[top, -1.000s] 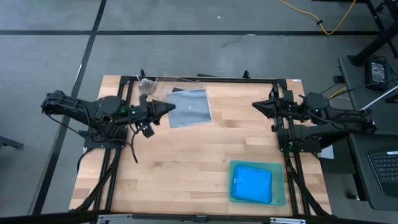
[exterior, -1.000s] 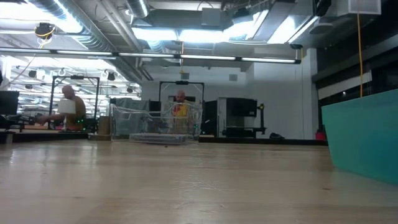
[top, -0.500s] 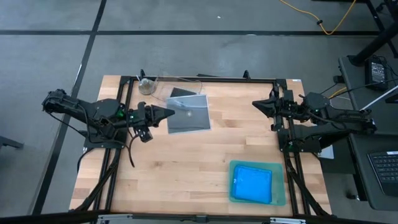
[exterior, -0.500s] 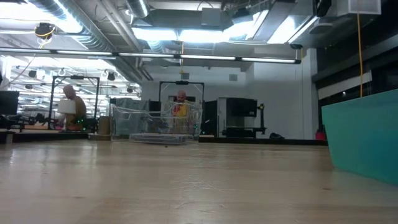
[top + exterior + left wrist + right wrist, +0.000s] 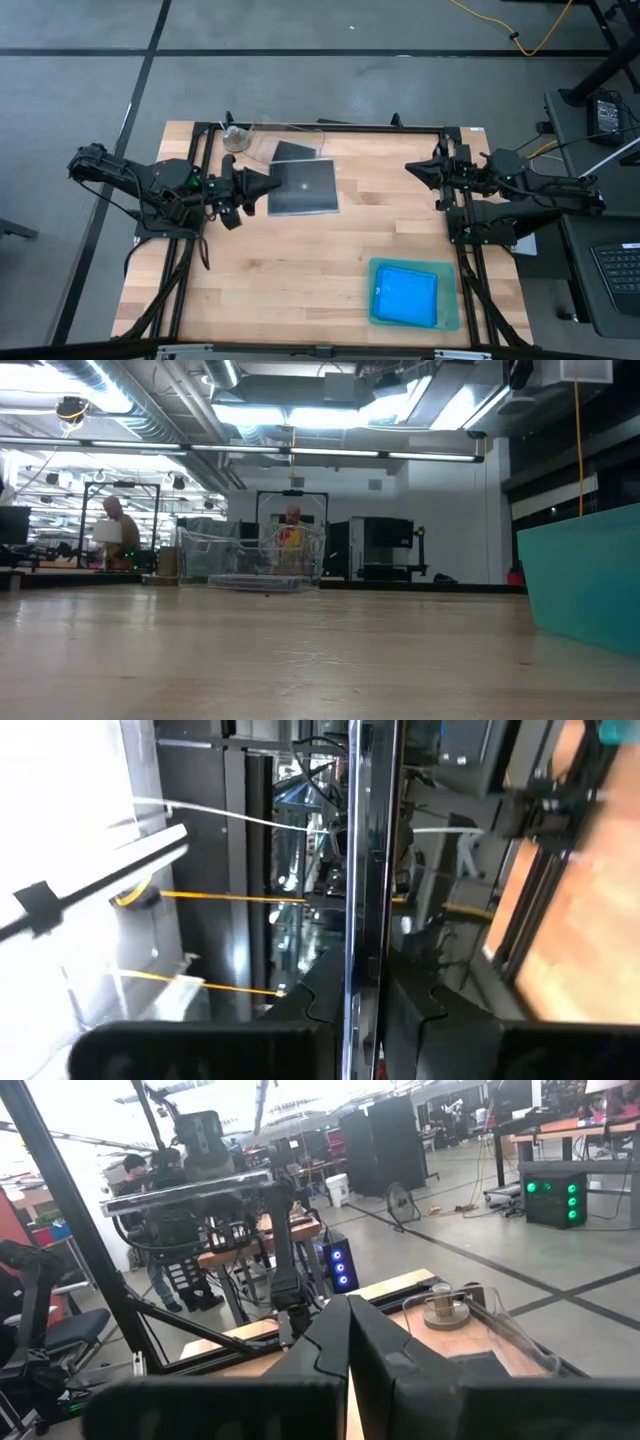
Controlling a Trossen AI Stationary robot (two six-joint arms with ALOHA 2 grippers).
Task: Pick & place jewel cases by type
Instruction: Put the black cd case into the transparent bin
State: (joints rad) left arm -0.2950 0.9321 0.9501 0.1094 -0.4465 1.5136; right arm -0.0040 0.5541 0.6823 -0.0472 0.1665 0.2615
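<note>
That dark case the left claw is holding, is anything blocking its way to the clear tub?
Nothing visible. The left gripper grips the dark square case by its edge, right beside the clear tub, where another dark case shows.

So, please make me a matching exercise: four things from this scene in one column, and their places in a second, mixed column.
1. dark jewel case
2. blue jewel case
3. right gripper
4. clear tub

A. in the green tray
B. at the far edge of the table
C. held by the left gripper
D. at the table's right side, holding nothing

Pairs: 1-C, 2-A, 3-D, 4-B.
</note>
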